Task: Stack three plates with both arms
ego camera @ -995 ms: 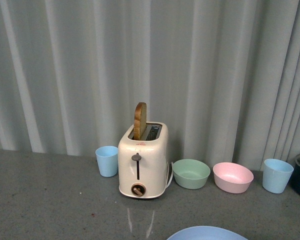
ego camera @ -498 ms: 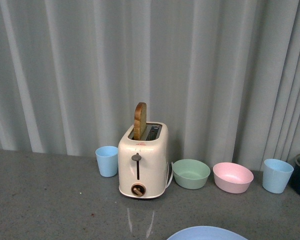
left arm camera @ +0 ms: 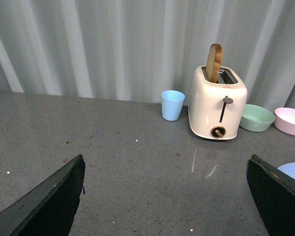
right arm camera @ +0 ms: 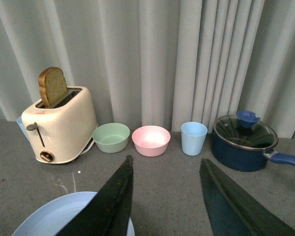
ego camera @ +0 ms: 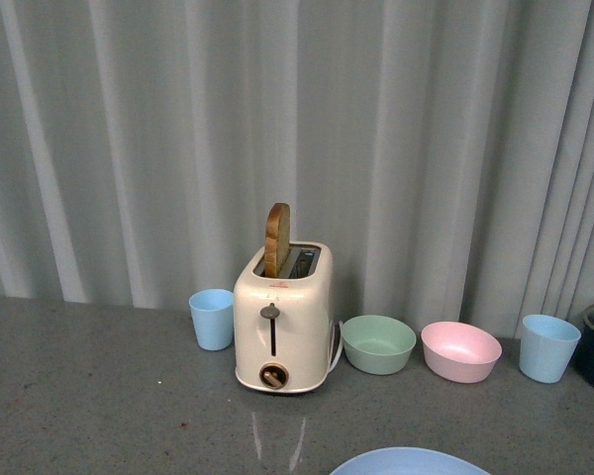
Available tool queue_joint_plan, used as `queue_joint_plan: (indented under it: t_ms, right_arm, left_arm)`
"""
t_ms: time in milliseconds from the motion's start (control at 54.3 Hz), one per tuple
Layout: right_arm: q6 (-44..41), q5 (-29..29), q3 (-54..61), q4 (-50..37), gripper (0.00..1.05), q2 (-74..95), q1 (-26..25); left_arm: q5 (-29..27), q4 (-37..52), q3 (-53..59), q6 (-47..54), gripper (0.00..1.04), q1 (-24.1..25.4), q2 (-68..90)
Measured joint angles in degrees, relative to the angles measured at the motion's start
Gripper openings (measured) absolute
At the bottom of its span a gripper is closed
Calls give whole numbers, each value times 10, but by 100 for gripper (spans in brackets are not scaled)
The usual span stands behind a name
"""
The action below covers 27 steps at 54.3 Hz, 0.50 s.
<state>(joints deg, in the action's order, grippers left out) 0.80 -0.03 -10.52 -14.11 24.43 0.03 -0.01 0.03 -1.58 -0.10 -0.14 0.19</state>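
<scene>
Light blue plate (right arm camera: 64, 216) lies on the desk (left arm camera: 118, 167) before the toaster (ego camera: 282, 319); left claw (left arm camera: 167, 196) and right claw (right arm camera: 167, 206) both gape apart, empty.

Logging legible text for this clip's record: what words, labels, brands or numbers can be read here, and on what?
None can be read.
Toaster: a small reddish mark near the top of its front face, too small and blurred to read.
Toaster dial: no legible markings.
Cups, bowls, light blue plate and pot: no text visible.
</scene>
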Motion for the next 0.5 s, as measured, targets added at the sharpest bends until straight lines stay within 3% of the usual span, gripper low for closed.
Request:
queue_joint_plan:
  t_ms: [221, 498]
  right_arm:
    - [-5, 0, 40, 6, 2, -40, 0]
    - [-7, 0, 70, 27, 3, -93, 0]
  left_arm:
    - [0, 0, 0, 0, 98, 0, 0]
    - [0, 0, 0, 0, 98, 0, 0]
